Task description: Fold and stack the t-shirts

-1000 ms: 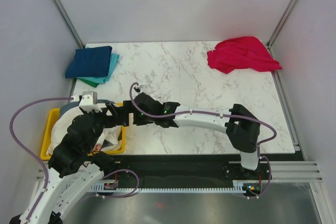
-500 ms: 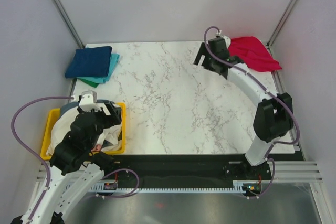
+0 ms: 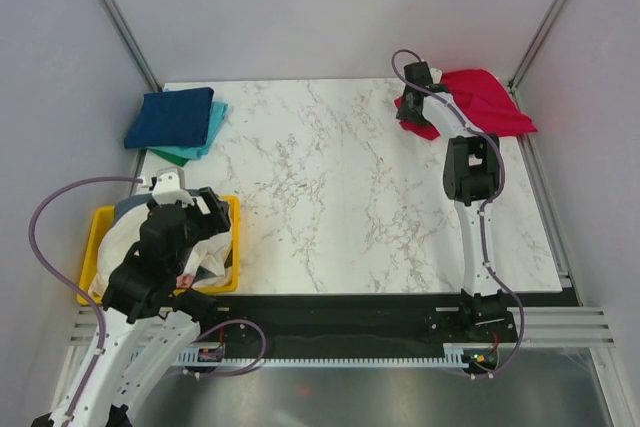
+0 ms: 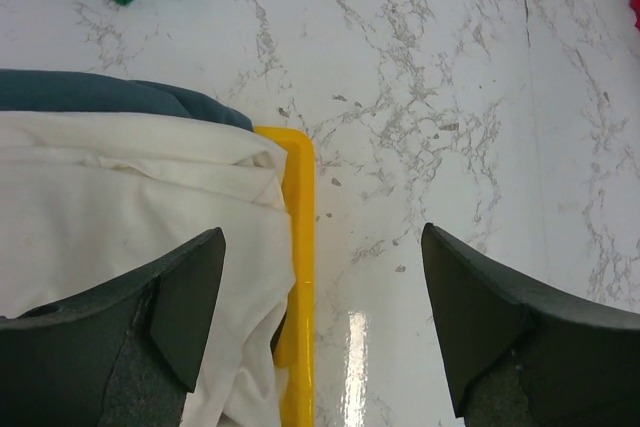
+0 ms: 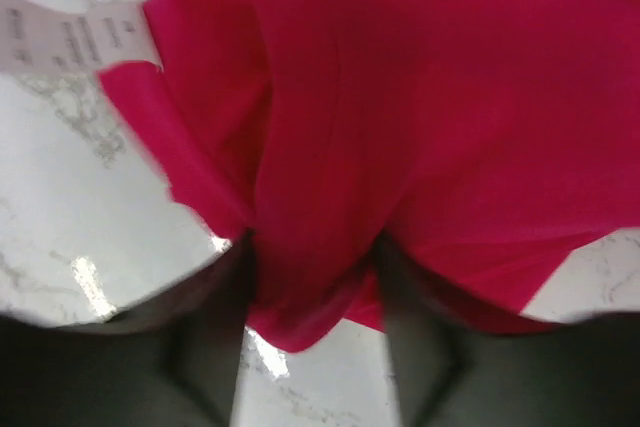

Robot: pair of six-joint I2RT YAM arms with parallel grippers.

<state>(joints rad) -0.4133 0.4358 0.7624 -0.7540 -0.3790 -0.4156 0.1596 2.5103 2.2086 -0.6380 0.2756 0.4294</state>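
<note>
A crumpled red t-shirt [image 3: 482, 103] lies at the far right corner of the marble table [image 3: 330, 197]. My right gripper [image 3: 411, 110] is down on its left edge. In the right wrist view a fold of the red t-shirt [image 5: 400, 97] fills the gap between the fingers, with the right gripper [image 5: 310, 287] closing on it. My left gripper [image 3: 207, 210] hangs open over the right rim of a yellow bin [image 3: 233, 247]. Nothing sits between the wide fingers of the left gripper [image 4: 320, 317]. The yellow bin [image 4: 300, 247] holds a white t-shirt [image 4: 120, 207] and a grey-blue one [image 4: 100, 92].
A folded stack rests at the far left: a navy t-shirt [image 3: 170, 115] over a teal one [image 3: 212, 129] and a green one [image 3: 176, 155]. A white care label [image 5: 60, 32] sticks out of the red cloth. Frame posts [image 3: 115, 17] stand at the back corners.
My right arm swung from the bin at the left across to the red t-shirt at the far right, and its jaws are closing on a fold. The left arm barely moved.
</note>
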